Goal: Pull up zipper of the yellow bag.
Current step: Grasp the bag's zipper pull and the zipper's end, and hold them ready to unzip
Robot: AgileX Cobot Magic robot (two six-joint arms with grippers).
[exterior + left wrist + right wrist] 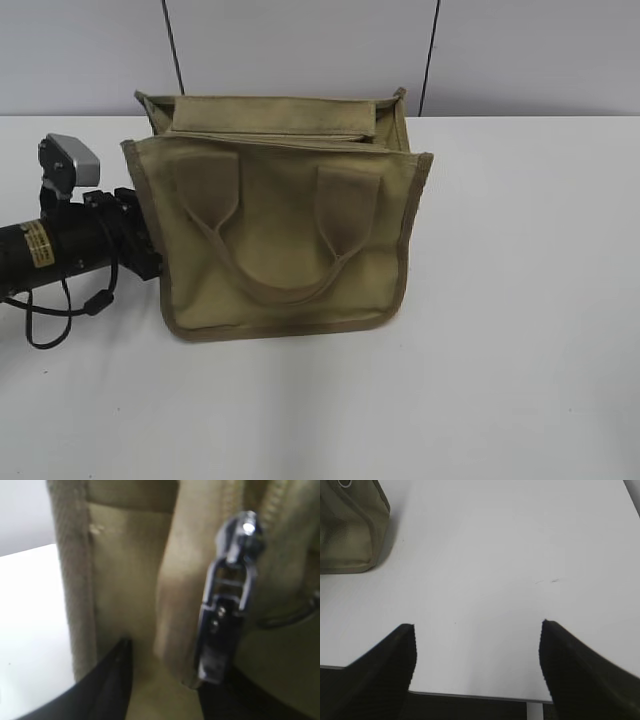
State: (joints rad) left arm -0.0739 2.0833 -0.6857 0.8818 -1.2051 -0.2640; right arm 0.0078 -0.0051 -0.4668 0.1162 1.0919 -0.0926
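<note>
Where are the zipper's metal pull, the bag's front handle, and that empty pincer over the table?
zipper pull (225, 615), left wrist view, on the silver tab's middle.
front handle (280, 290), exterior view, on the loop's bottom.
right pincer (477, 650), right wrist view, midway between its two dark tips.

From the exterior view I can't see my left gripper's fingertips; the yellow bag (280, 230) hides them where the arm meets its left side. In the left wrist view the zipper (227, 600) pull is close and blurred, and I can't tell whether the left gripper (170, 680) actually touches it. The right gripper (477, 670) has its fingers cut by the bottom edge.
</note>
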